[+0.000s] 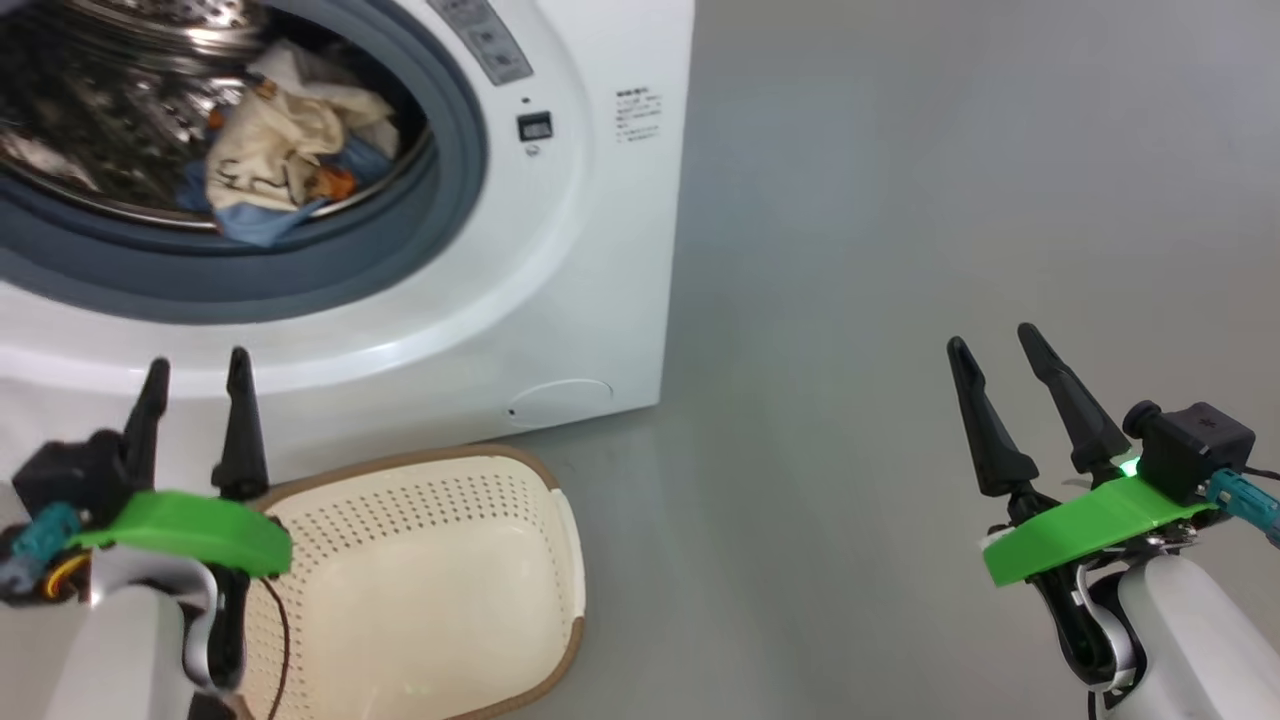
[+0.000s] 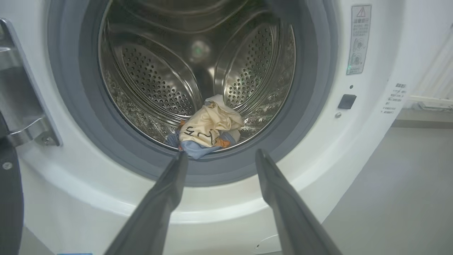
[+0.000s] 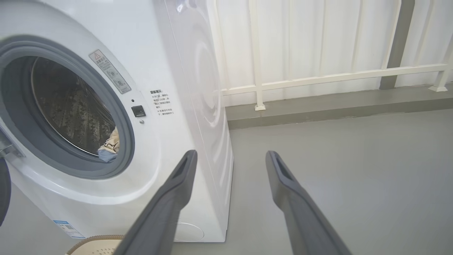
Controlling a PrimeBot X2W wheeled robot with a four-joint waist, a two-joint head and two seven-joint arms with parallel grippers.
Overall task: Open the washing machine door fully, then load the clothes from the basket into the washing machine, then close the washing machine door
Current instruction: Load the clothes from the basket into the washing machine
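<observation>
Grey floor [image 1: 850,300] bears the empty basket [image 1: 430,600] and the clothes [image 1: 280,150] sit in the drum [image 2: 159,71], so we hold left tool [image 1: 198,358] and right tool [image 1: 991,338] spread, carrying nothing.

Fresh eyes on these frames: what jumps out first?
The washing machine stands with its steel drum exposed, the clothes bundled at the drum's front lip. Below it on the grey floor sits the basket, looking empty. The left pincer and right pincer are both open and hold nothing, the left before the machine, the right over bare floor.
</observation>
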